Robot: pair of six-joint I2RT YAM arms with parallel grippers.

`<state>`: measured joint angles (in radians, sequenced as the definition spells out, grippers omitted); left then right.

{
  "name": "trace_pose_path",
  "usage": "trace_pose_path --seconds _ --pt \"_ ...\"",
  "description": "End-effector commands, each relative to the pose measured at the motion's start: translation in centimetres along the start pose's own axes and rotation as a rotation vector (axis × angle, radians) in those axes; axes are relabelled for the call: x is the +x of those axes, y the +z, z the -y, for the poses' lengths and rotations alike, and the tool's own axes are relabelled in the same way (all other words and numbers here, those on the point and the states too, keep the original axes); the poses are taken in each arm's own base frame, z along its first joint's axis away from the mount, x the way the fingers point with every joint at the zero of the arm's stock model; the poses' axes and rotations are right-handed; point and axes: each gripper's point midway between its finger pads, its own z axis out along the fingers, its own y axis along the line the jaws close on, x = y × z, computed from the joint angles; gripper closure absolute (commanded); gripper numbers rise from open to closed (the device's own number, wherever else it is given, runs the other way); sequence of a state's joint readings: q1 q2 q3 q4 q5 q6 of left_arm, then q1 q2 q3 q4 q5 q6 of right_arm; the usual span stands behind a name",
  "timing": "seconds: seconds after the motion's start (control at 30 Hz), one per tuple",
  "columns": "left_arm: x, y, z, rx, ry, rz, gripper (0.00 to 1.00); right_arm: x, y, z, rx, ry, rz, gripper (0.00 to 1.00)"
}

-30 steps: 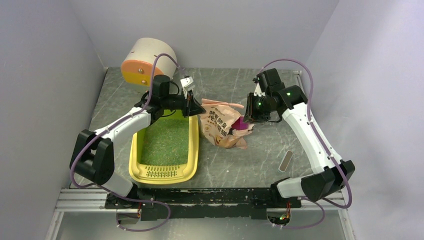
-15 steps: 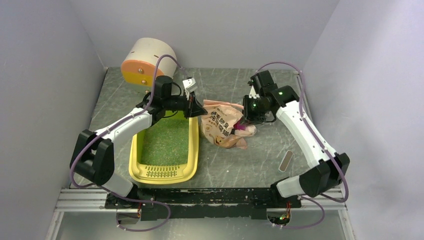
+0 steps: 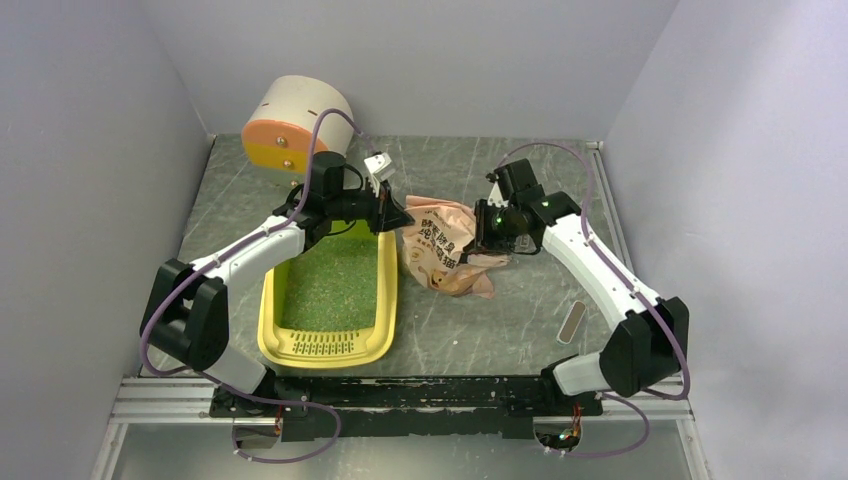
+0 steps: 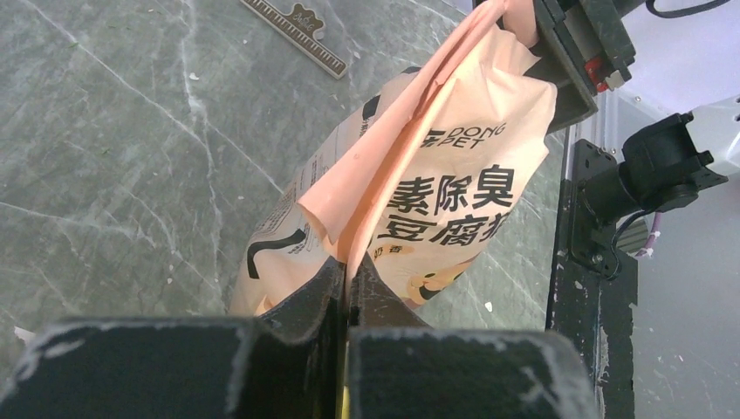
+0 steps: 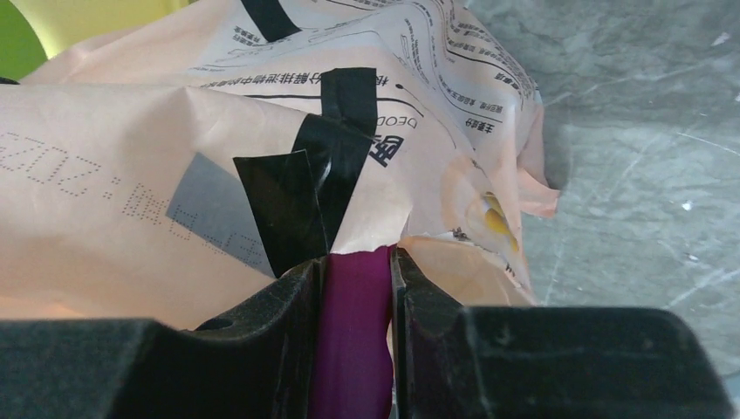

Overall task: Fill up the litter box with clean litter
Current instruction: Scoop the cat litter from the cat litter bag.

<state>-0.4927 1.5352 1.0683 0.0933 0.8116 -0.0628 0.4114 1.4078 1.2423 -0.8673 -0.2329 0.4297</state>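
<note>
The yellow litter box [image 3: 268, 318] lies left of centre with its slotted grille at the near end. Green litter [image 3: 330, 285] covers its floor. The pink-beige printed bag [image 3: 440, 250] stands just right of the box. My left gripper [image 3: 398, 216] is shut on the bag's top edge [image 4: 366, 201] at its left side. My right gripper [image 3: 482, 244] is shut on the magenta scoop handle [image 5: 353, 340], and the scoop's head is hidden inside the bag's opening [image 5: 410, 236].
A white cylinder with an orange end [image 3: 292, 122] stands at the back left. A small ruler-like strip [image 3: 572, 322] lies on the table at the right, and also shows in the left wrist view [image 4: 297, 35]. Walls close the left, back and right.
My right gripper has moved left and down, pushing the scoop into the bag until its magenta head is out of sight. My left gripper has kept its hold on the bag's edge.
</note>
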Motion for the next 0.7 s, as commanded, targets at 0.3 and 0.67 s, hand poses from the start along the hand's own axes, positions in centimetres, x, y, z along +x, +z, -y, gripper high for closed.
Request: trace_pose_path --seconds 0.3,0.67 --pt "-1.0 1.0 0.7 0.027 -0.049 0.059 0.95 -1.9 1.9 -3.8 -0.383 0.171 0.183 1.00" --pt "-1.7 2.3 -0.6 0.040 -0.038 0.043 0.42 -0.8 1.3 -3.1 -0.582 0.287 0.175 1.00"
